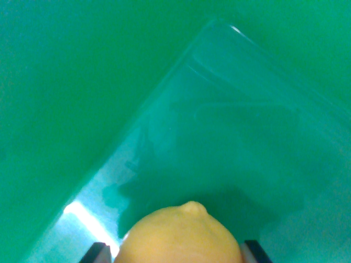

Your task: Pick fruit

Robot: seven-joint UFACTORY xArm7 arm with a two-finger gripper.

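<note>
A lemon (178, 234), yellow with a small nub on top, is sitting at the bottom edge of the wrist view, clamped between the two dark fingers of the gripper (176, 253). It is held low inside a green plastic bin. The gripper is standing still, already low down, with the lemon held

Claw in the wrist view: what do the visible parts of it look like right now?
Little of the claw shows. Two dark, nearly black finger tips sit at the bottom edge, one at the wrist view's left, one at its right. Each looks flat and squared off, with a paler grey inner face. No cables or markings are visible.
</note>
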